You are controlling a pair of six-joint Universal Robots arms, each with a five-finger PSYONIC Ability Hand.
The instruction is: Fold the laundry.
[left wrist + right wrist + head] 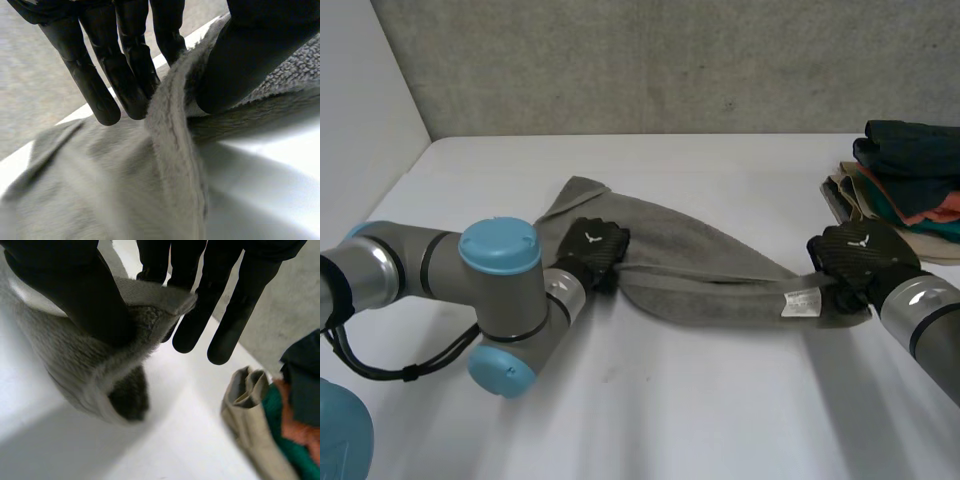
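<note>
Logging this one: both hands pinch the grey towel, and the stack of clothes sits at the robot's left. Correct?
No. The head view shows the stack of clothes at the robot's right, beyond the right hand. The left hand and right hand do pinch the grey towel.

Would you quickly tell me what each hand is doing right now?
Left hand: shut on the grey towel, pinching an edge.
Right hand: shut on its opposite end.
</note>
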